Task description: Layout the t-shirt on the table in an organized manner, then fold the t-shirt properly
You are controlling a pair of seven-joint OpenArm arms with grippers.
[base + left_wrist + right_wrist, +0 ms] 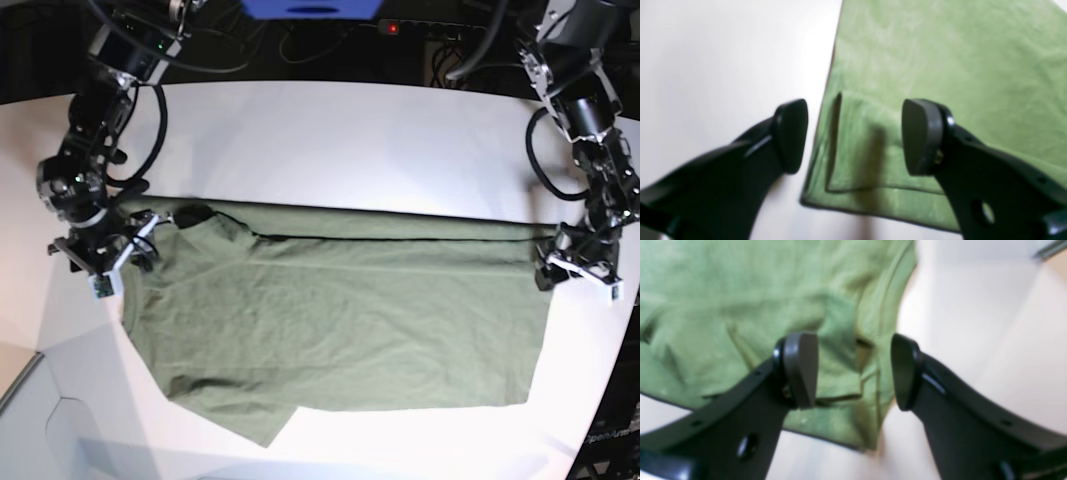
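Note:
The olive-green t-shirt (340,320) lies spread sideways on the white table (340,140), its far long edge folded over and a sleeve sticking out at the near left. My left gripper (578,268) is open above the shirt's right corner; in the left wrist view (855,136) its jaws straddle the shirt's corner (853,180), holding nothing. My right gripper (110,262) is open at the shirt's left end by the collar; in the right wrist view (853,371) its jaws straddle a folded edge of the shirt (840,340), holding nothing.
Dark cables and a blue box (310,8) sit beyond the table's far edge. The table's curved edge runs along the right (620,350). A lower grey panel (30,420) adjoins the near left corner.

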